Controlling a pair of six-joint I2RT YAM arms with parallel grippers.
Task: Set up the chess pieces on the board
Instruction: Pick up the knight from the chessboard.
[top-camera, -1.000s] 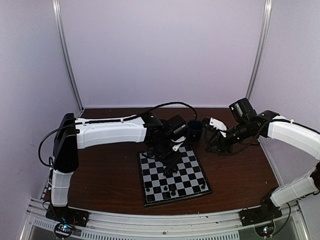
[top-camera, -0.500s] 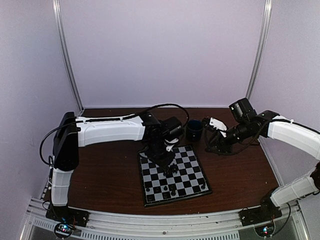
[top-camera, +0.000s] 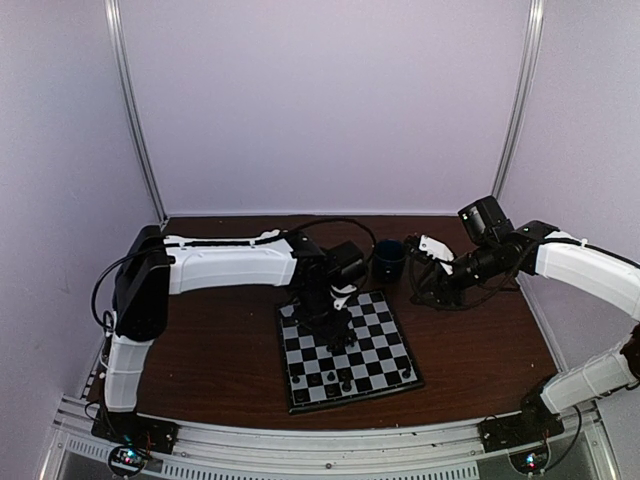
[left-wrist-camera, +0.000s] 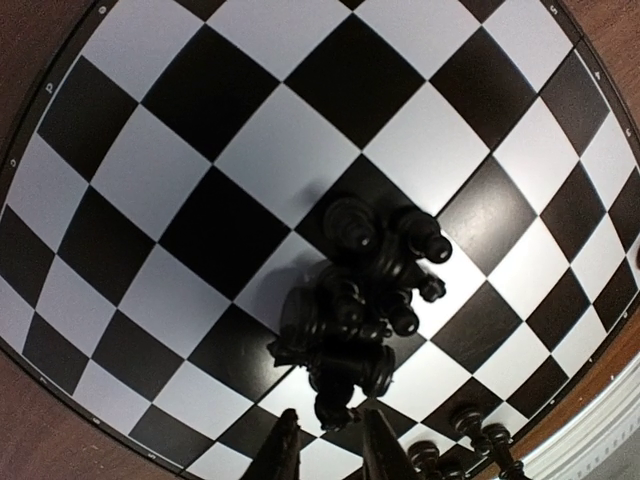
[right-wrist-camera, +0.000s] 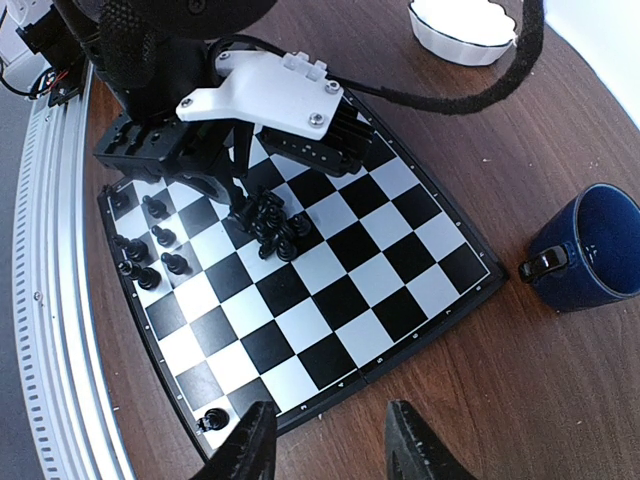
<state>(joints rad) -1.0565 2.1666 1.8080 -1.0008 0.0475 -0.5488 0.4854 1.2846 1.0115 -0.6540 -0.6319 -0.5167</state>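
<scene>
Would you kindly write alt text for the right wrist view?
The left end effector reaches down at a heap of black chess pieces on the chessboard; a few more stand along its edge. A blue mug and white scalloped bowl sit nearby.

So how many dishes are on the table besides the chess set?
2. A blue mug sits off the board's far right corner; a white bowl sits past its far left corner. Others may hide under the left arm.

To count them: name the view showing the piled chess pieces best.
Left wrist: the piled chess pieces appear close and sharp. Right wrist shows them small beside the left pincer; top view barely shows them.
</scene>
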